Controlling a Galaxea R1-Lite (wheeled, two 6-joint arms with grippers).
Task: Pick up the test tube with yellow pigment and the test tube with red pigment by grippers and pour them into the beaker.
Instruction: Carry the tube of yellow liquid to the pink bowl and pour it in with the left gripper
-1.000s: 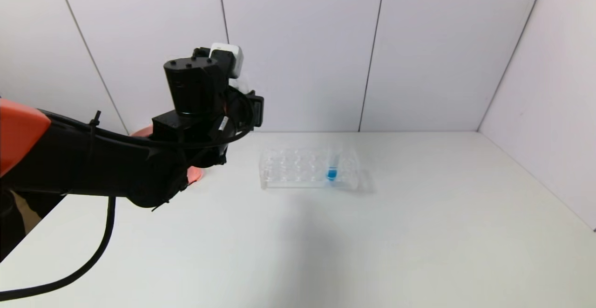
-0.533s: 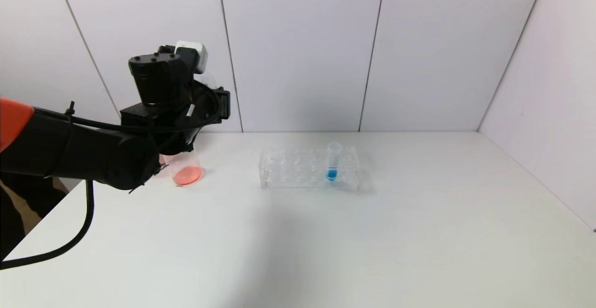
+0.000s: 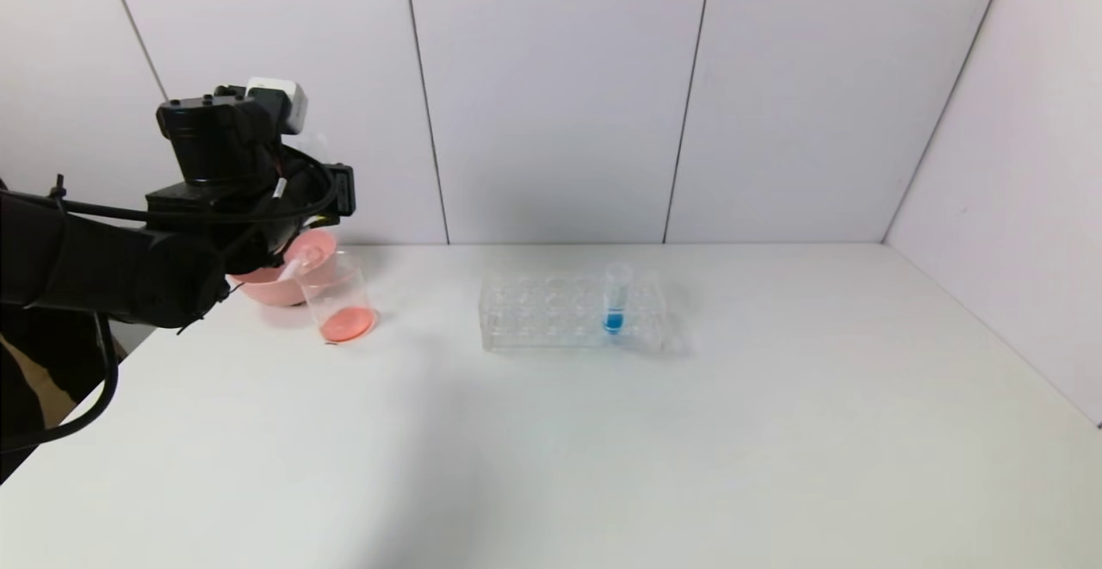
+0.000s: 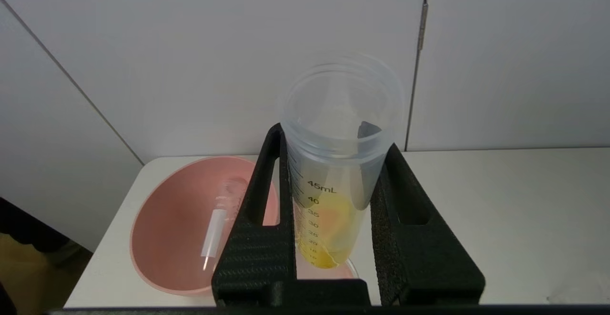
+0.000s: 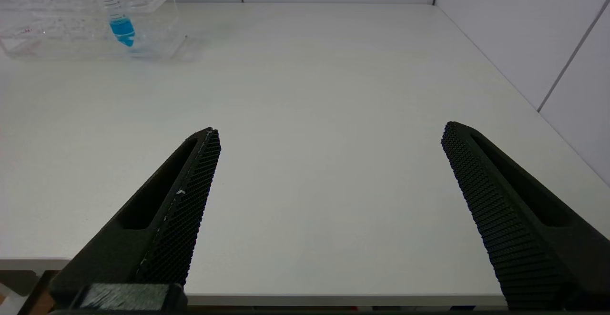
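My left gripper (image 4: 333,138) is shut on the test tube with yellow pigment (image 4: 329,210), a clear graduated tube with yellow liquid in its rounded tip. It is held high at the table's far left, above the beaker (image 3: 337,300). The beaker is a small clear cup with red-orange liquid in its bottom, and its rim (image 4: 354,269) shows just beneath the tube's tip. The test tube with red pigment lies emptied in the pink bowl. My right gripper (image 5: 331,129) is open and holds nothing, low over the table's front edge.
A pink bowl (image 3: 274,287) stands behind the beaker with the empty clear tube (image 4: 217,227) lying in it. A clear tube rack (image 3: 551,311) stands at mid-table and holds a blue-tipped tube (image 3: 615,298). Walls close in the back and the right side.
My left arm has swung left and back with the tube, from beside the rack to over the bowl and beaker. The beaker and bowl, partly hidden before, now show more.
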